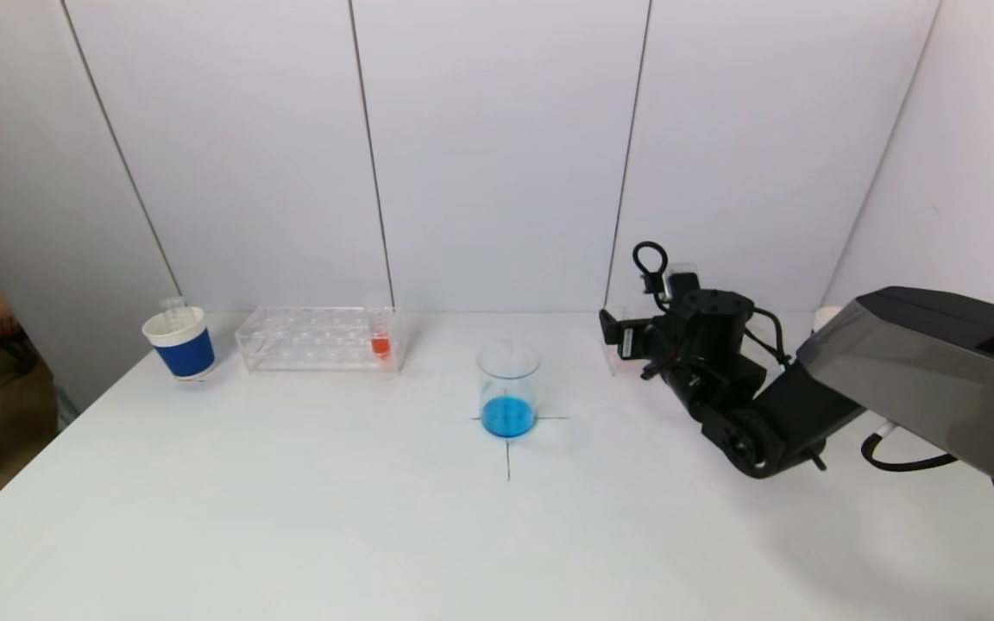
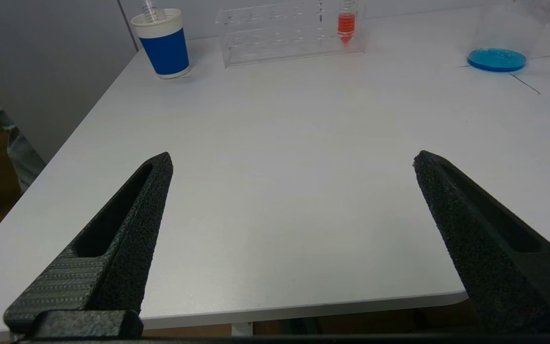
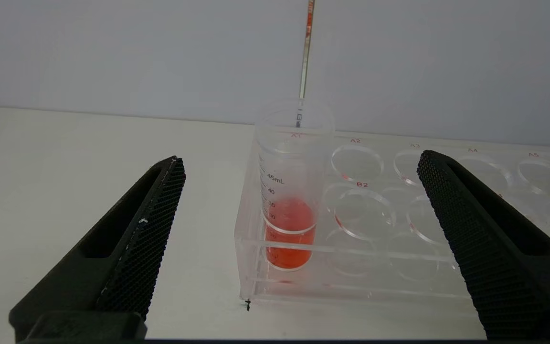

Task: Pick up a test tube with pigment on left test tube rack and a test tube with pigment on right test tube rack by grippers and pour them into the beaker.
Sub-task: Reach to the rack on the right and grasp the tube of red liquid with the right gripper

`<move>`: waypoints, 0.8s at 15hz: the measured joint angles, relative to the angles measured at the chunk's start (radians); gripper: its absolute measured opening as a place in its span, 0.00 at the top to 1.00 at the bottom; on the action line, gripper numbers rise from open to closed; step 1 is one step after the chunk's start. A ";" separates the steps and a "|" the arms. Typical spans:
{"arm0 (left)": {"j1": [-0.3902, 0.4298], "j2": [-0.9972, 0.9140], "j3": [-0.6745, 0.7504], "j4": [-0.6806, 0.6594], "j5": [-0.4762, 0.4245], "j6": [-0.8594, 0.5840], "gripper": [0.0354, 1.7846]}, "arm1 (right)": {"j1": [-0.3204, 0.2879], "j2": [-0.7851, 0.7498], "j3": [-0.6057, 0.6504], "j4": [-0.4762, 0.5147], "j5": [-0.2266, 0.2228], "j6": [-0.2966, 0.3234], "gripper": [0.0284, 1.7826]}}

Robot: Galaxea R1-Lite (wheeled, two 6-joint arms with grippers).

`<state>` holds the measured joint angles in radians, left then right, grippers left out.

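At the right rack, the right gripper point(image 3: 299, 162) stands wide open before the red-filled tube point(image 3: 290, 191).
Closing off-centre could tip the tube or drag the rack point(image 3: 399, 248); the left gripper point(image 2: 291, 160) hangs open, far from its tube point(image 2: 346, 21) and the beaker point(image 1: 508, 388).

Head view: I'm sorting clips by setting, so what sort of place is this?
Probably a mock lab bench: a white table carries clear test tube racks and a beaker of blue liquid.
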<state>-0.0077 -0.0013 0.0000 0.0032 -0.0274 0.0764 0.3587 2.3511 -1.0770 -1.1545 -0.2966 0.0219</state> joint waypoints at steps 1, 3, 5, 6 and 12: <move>0.000 0.000 0.000 0.000 0.000 0.000 0.01 | 0.000 0.009 -0.013 0.000 -0.003 0.000 0.01; 0.000 0.000 0.000 0.000 0.000 0.000 0.01 | -0.001 0.026 -0.041 0.000 -0.007 0.000 0.01; 0.000 0.000 0.000 0.000 0.000 0.000 0.01 | -0.003 0.042 -0.064 0.000 -0.010 0.000 0.01; 0.000 0.000 0.000 0.000 0.000 0.000 0.01 | -0.004 0.049 -0.073 0.000 -0.011 0.000 0.01; 0.000 0.000 0.000 0.000 0.000 0.000 0.01 | -0.006 0.080 -0.114 0.002 -0.013 -0.001 0.01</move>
<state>-0.0077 -0.0013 0.0000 0.0032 -0.0274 0.0760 0.3526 2.4313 -1.1915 -1.1526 -0.3094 0.0211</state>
